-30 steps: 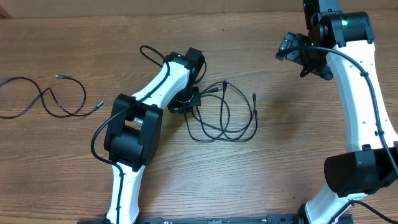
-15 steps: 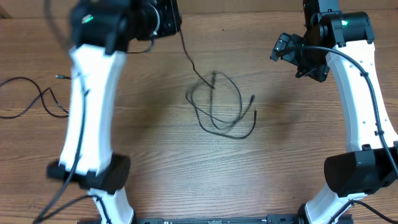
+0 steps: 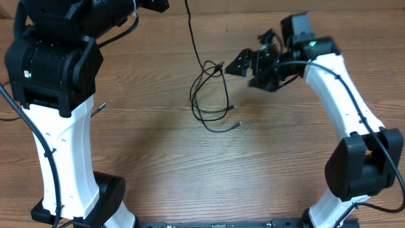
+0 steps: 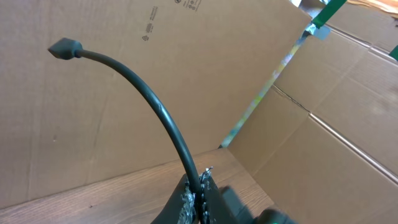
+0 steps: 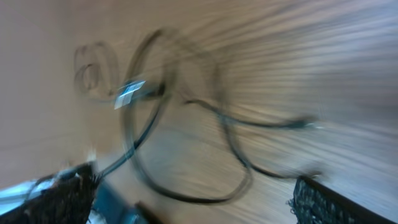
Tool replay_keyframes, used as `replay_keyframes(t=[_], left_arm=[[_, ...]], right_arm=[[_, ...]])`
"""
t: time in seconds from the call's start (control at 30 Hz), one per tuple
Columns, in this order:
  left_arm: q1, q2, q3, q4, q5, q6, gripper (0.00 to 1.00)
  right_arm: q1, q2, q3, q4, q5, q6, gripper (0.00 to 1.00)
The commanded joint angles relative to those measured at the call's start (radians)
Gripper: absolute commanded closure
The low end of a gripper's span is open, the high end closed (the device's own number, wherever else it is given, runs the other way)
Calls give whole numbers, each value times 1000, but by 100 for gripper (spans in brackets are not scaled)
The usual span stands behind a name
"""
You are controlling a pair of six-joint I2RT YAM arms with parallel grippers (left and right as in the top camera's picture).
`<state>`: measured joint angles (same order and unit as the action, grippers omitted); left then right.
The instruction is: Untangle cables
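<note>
Progress: the job is being judged as barely underway; the cables (image 3: 212,101) are being seen as one looped knot, with strands crossing.
Done: one strand (image 3: 192,38) is being held up out of the knot, running taut to the top edge of the overhead view.
Left to do: the loops are being left to be drawn apart and laid out singly.
Cables' place: the knot is being carried in the air by the left gripper, mid-way between the arms.
Left gripper (image 4: 198,182): it is being pressed together on the raised strand, whose plug end (image 4: 64,47) is arching free above.
Right gripper (image 3: 249,56): it is being held spread wide just beside the knot, with nothing pinched; contact cannot be told through the blur.
</note>
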<state>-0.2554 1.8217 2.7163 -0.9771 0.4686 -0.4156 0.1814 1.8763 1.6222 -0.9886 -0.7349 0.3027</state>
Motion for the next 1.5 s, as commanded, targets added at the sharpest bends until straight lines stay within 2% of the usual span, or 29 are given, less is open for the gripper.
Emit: replay_keyframes(t=[0.0,0.13,0.2,0.27,0.37,0.4,0.43,0.47,0.53,0.57,0.63,0.8,0.87,0.9,0.93,1.17,1.47], left_arm=[[0,0,5,2,-14,-3,96],[0,0,5,-27,-74,-3,96],[0,0,5,-29,-84,-3,96],[1,0,5,-25,-83,-3,96],[17,-1,5,-24,-83,-3,96],[26,-1,5,-25,-82,-4,96],[39,-1,5,-28,-82,-12,96],[51,-1,5,-31,-79,-11,96],[82,-1,5,-45,-77,-11,96],[126,-1,5,-75,-78,-11,96],[188,-1,5,-121,-79,-10,96],[368,0,5,-225,-80,2,96],[445,0,5,-268,-89,36,96],[467,1,4,-282,-98,45,96],[495,5,1,-303,-122,63,96],[513,42,0,-329,-278,135,96],[524,56,0,-374,-529,158,96]], right_arm=[[64,-12,-64,68,-187,-100,0],[125,-12,-68,45,-182,-229,0],[146,-11,-71,61,-137,-229,0],[169,-11,-86,103,-45,-225,5],[192,-11,-128,176,103,-225,24],[197,-11,-145,199,160,-225,39],[202,-11,-171,227,240,-219,59],[204,-11,-188,245,291,-206,71],[204,-11,-213,257,437,-158,79],[196,-11,-219,238,611,-82,89],[160,-14,-208,181,807,40,96],[-11,-14,-95,53,996,68,96],[-135,-14,38,-10,1003,69,96],[-152,-14,55,-14,1003,69,96],[-246,-14,125,-16,990,72,96],[-532,-3,154,10,951,72,96],[-782,0,151,-1,954,112,96]])
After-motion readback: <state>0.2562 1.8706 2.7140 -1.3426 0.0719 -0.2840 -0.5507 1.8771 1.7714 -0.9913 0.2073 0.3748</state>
